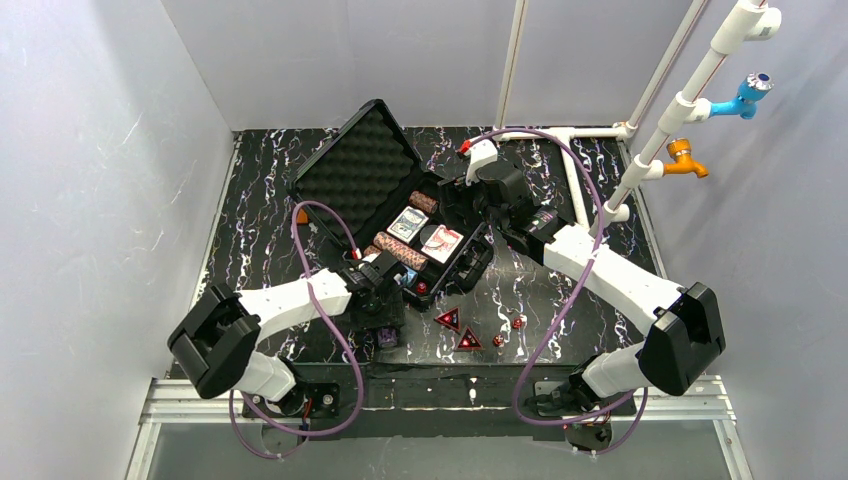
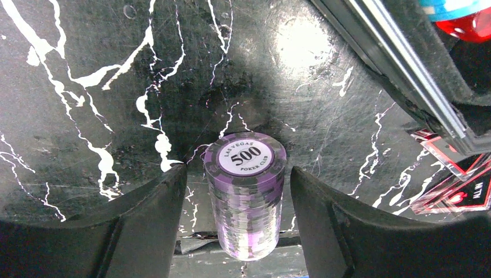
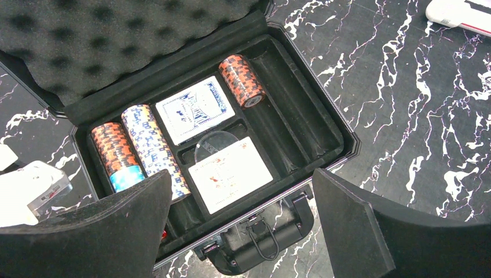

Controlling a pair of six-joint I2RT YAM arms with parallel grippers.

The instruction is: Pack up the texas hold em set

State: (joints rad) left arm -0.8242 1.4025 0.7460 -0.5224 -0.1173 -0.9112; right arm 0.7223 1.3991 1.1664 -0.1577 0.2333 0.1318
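Observation:
The black case (image 1: pixel 352 170) lies open mid-table, foam lid tilted back. In the right wrist view its tray (image 3: pixel 301 130) holds a brown chip roll (image 3: pixel 242 80), a brown roll with blue chips (image 3: pixel 116 153), a pale blue-patterned roll (image 3: pixel 151 147) and two card decks (image 3: pixel 195 109) (image 3: pixel 230 172). A purple chip roll (image 2: pixel 246 191) stands upright near the table's front edge, between the fingers of my left gripper (image 2: pixel 237 169), which is open with gaps on both sides. My right gripper (image 3: pixel 241 172) is open and empty above the case's front rim and handle (image 3: pixel 266 237).
Two red triangular markers (image 1: pixel 448 318) (image 1: pixel 468 341) and two small red dice (image 1: pixel 517 322) (image 1: pixel 497 340) lie on the table in front of the case. A white pipe frame (image 1: pixel 660 130) with blue and orange taps stands at the back right. An orange object (image 1: pixel 301 215) sits left of the case.

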